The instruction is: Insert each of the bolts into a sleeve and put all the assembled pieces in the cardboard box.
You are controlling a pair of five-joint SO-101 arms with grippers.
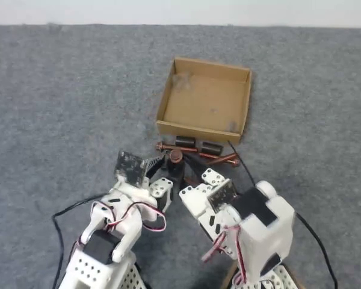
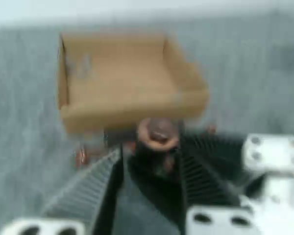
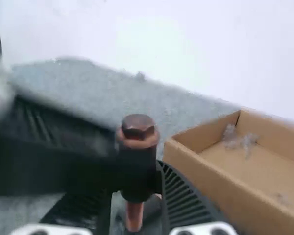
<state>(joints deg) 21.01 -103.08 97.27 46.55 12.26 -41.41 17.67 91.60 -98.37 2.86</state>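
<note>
We saw the left gripper [image 2: 151, 152] opening, the right gripper [image 3: 134, 198] on the upright bolt [image 3: 136, 131], beside the cardboard box [image 1: 195, 130].

Bright, diffuse, even light; soft faint shadow along cardboard box [image 1: 195, 130] front wall.

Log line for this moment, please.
left gripper: opening | right gripper: shut on upright sleeved bolt | box: no parts | by box: three bolts, two sleeves
</note>
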